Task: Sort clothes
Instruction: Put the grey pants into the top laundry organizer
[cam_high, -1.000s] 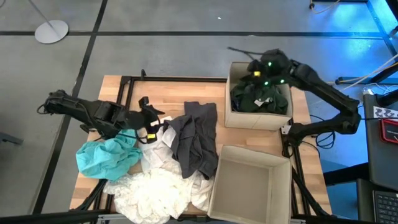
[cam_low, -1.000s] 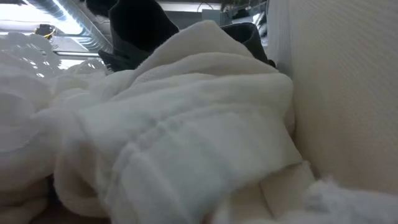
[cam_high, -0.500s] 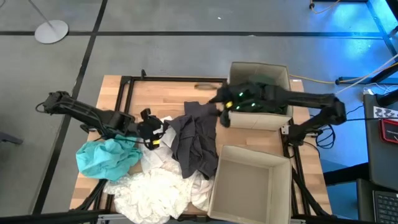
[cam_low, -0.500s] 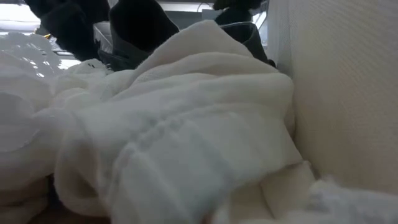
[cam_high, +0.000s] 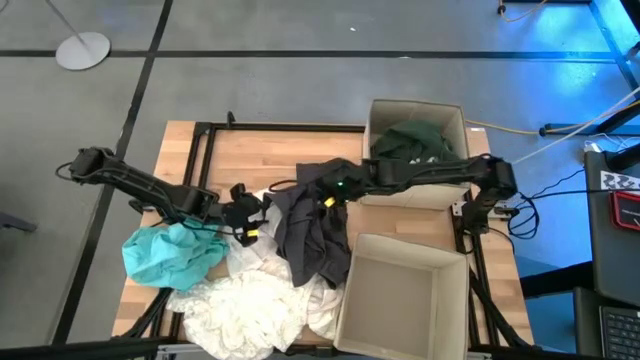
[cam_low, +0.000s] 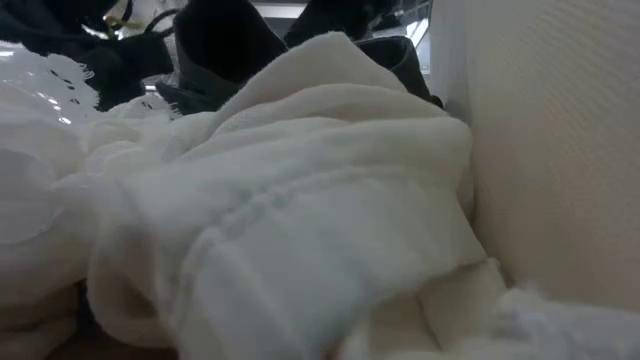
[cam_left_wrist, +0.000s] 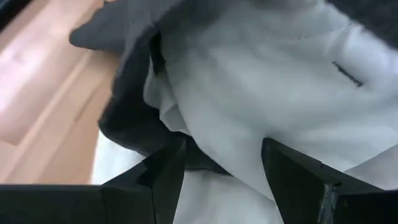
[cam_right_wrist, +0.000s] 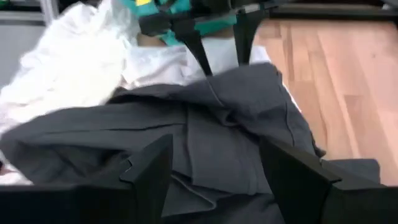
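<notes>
Reaching out from the far box, the right gripper (cam_high: 325, 192) has swung over the dark grey garment (cam_high: 312, 225) mid-table, fingers apart above its far end. That garment lies with its long axis running far edge to near edge, draped over the white clothes (cam_high: 250, 300) towards the near-left corner; the teal garment (cam_high: 170, 252) sits by the left edge. Dark green clothes (cam_high: 415, 145) fill the far box (cam_high: 372, 180); the near box (cam_high: 395, 295) looks unfilled. The left gripper (cam_high: 245, 215), fingers spread, hovers at the white fabric. Best to pinch only a grey fold, clear of the white underneath.
</notes>
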